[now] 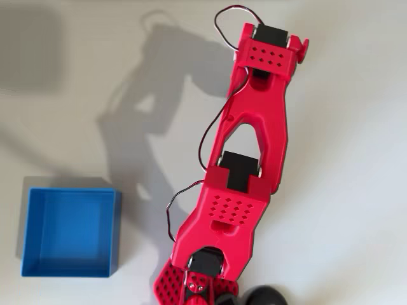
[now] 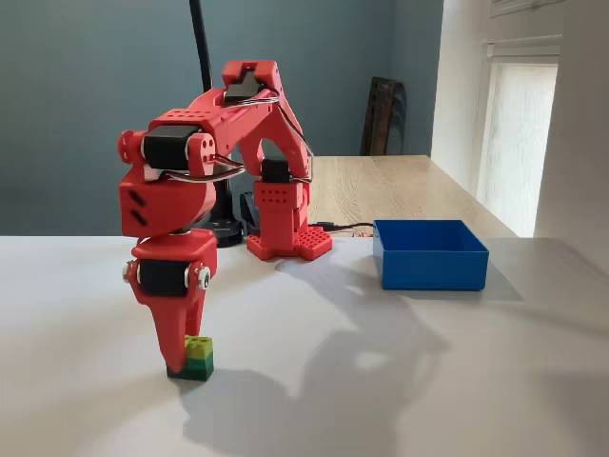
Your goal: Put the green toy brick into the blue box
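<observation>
In the fixed view the green toy brick (image 2: 200,357), lime on top with a darker green base, rests on the white table near the front left. My red gripper (image 2: 184,360) points straight down at it. One finger covers the brick's left part with its tip at the table, and the gap between the jaws is hidden from this side. The blue box (image 2: 430,254) stands apart at the right, with nothing in it. From overhead the blue box (image 1: 70,232) sits at the lower left, while the red arm (image 1: 251,140) stretches toward the top of the picture.
The arm's red base (image 2: 285,238) stands at the back of the white table (image 2: 381,381), next to a black lamp foot (image 2: 226,228). A wooden table (image 2: 400,186) lies behind. Open white surface lies between brick and box.
</observation>
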Robot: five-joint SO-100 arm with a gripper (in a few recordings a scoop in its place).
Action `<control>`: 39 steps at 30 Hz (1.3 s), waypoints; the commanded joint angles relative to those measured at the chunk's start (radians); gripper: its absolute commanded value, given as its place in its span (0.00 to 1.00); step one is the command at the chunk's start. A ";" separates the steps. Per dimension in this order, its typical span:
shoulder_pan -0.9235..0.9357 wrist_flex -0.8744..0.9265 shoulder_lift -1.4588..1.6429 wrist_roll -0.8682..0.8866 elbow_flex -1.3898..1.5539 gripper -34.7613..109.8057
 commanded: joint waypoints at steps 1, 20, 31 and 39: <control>0.011 -0.005 0.028 0.012 -0.060 0.24; -0.043 0.061 0.204 -0.043 -0.005 0.24; -0.216 0.115 0.538 -0.078 0.089 0.24; -0.428 0.115 0.696 -0.103 0.270 0.24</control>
